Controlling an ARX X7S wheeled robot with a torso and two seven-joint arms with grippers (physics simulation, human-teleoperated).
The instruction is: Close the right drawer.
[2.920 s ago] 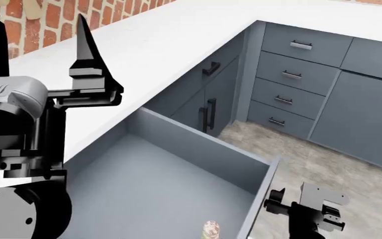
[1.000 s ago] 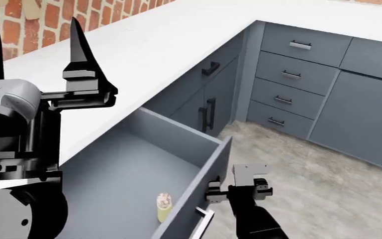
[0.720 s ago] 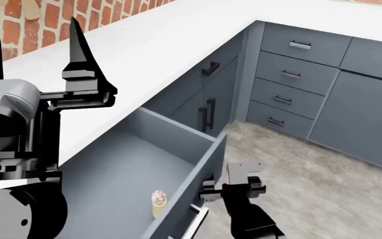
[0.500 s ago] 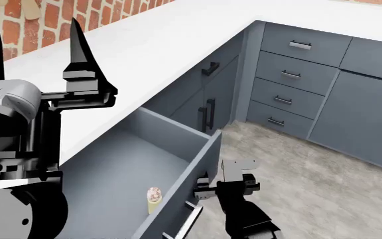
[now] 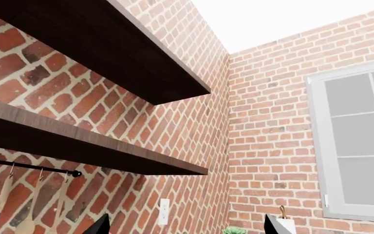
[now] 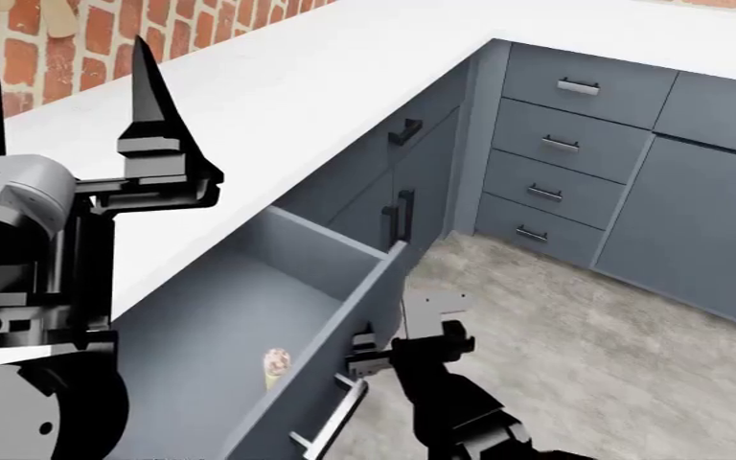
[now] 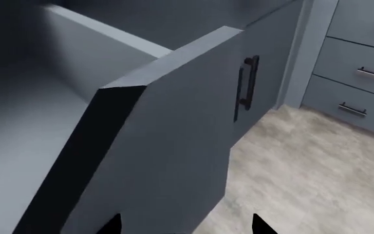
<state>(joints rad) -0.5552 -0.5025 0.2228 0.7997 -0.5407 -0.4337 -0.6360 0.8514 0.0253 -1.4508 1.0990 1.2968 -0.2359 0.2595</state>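
My right gripper (image 6: 375, 353) against the right drawer (image 6: 330, 335) front, drawer pushed further in than before, gripper spread apart, left gripper (image 6: 55, 96) spread wide, small ice cream cone inside partly hidden.

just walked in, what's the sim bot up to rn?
It is closing the right drawer under the white counter. The right gripper is pressed against the drawer's flat front beside the silver bar handle, pushing rather than gripping the handle. The drawer is partly open, with a small ice cream cone inside. The left gripper is open, raised over the counter, touching nothing.
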